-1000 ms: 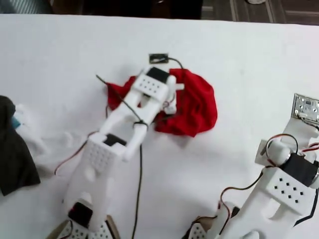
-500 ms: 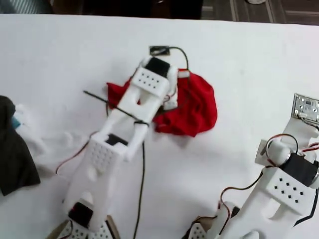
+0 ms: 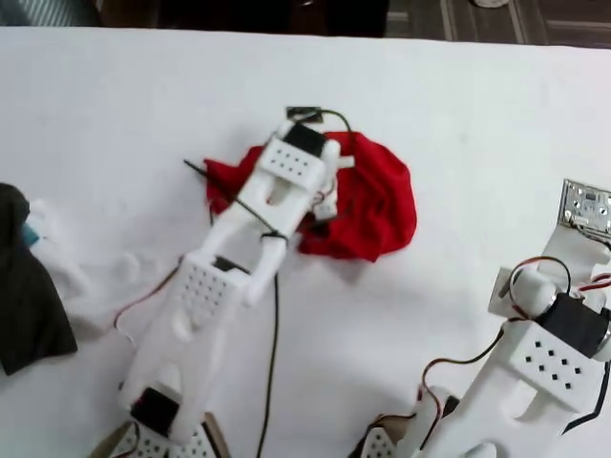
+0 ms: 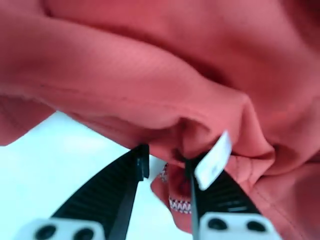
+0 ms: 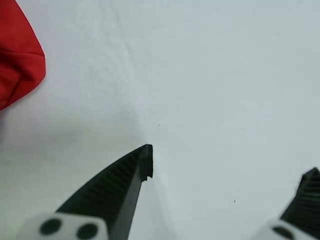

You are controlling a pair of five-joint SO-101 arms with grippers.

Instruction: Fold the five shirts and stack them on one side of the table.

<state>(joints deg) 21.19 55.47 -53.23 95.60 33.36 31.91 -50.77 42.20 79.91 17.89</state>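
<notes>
A crumpled red shirt [image 3: 377,205] lies at the middle of the white table [image 3: 458,114]. My left gripper [image 3: 323,205] is down on the shirt's left half. In the left wrist view, a fold of the red shirt [image 4: 150,75] bunches between the tips of the left gripper [image 4: 167,162], which stand close together, and a white label [image 4: 214,159] rests on one finger. My right gripper [image 5: 230,162] is open over bare table, with an edge of the red shirt [image 5: 17,60] off to its side. The right arm [image 3: 549,358] rests at the near right.
A dark shirt [image 3: 24,286] lies at the table's left edge, with crumpled white cloth [image 3: 81,272] beside it. A black cable [image 3: 272,353] runs along the left arm. The table's far edge [image 3: 305,33] is at the back.
The left arm pushed away across the table, then drew back to nearly where it began. The red shirt's left edge stayed where it was. The right arm stayed still.
</notes>
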